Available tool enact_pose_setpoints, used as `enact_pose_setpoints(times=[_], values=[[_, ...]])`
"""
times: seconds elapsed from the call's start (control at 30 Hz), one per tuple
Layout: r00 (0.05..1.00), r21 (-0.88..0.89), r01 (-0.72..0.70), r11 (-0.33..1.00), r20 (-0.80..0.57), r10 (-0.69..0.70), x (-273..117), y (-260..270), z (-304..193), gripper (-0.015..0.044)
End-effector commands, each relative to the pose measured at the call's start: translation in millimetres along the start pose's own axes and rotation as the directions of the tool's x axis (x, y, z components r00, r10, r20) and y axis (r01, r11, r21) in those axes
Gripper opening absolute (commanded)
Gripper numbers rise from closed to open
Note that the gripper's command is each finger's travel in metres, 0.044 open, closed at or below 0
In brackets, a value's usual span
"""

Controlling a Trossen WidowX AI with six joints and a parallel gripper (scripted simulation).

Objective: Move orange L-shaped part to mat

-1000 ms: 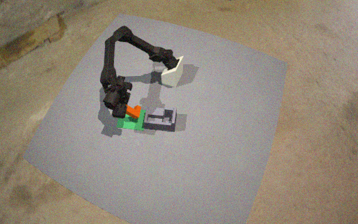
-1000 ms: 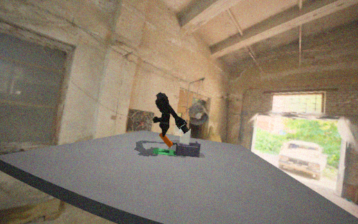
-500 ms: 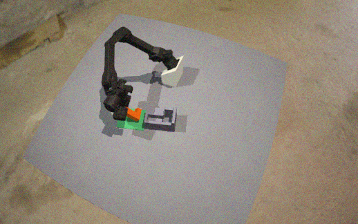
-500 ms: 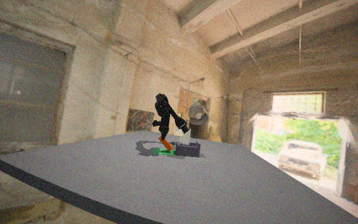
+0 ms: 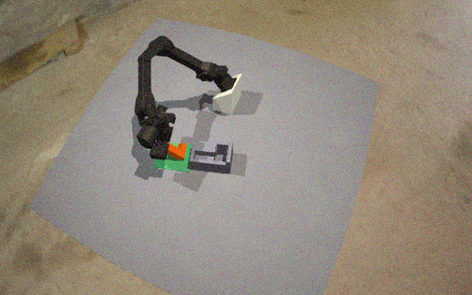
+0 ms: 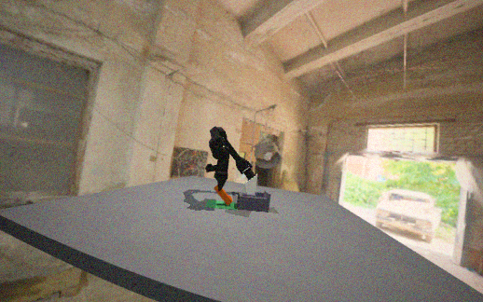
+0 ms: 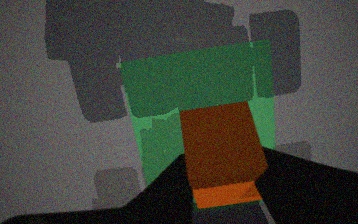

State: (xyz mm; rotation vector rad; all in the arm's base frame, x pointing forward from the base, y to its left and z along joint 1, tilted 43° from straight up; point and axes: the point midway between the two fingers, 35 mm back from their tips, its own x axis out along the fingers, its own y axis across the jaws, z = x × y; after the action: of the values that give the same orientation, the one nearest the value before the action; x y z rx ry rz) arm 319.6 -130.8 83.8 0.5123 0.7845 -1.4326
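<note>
The orange L-shaped part (image 5: 179, 151) (image 6: 224, 196) (image 7: 222, 145) is out of the tray. It hangs steeply tilted over the green mat (image 5: 174, 167) (image 6: 213, 203) (image 7: 267, 122), with its L-shaped end down. That end is low over the mat; whether it touches cannot be told. My gripper (image 5: 167, 150) (image 6: 218, 187) (image 7: 217, 157) is shut on the upper end of the part, one dark finger on each side in the wrist view. The grey tray (image 5: 210, 167) (image 6: 253, 203) stands right beside the mat, and its pocket shows empty in the top view.
A cream-coloured angled block (image 5: 230, 101) (image 6: 251, 185) stands at the arm's base, behind the tray. The arm arches over from there to the mat. The grey table top (image 5: 274, 205) (image 6: 299, 242) bears everything, and the arm's shadows fall across the mat.
</note>
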Motion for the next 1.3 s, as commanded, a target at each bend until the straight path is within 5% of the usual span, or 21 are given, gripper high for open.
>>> enact_pose_setpoints(times=[0.0,0.07,0.4,0.57,0.73,1.27], values=[[1.0,-0.004,0.001,1.0,0.005,-0.001,0,0,0,0.0],[1.0,0.0,0.0,1.0,0.0,0.0,0,0,0,0.0],[1.0,0.0,0.0,1.0,0.0,0.0,-2,0,0,0.0263],[1.0,-0.003,-0.001,1.0,-0.003,0.001,-46,4,-1,0.0394],[1.0,-0.005,0.001,1.0,0.0,-0.001,-89,0,0,0.04],[1.0,-0.012,-0.001,1.0,0.005,0.001,-83,2,-1,0.04]])
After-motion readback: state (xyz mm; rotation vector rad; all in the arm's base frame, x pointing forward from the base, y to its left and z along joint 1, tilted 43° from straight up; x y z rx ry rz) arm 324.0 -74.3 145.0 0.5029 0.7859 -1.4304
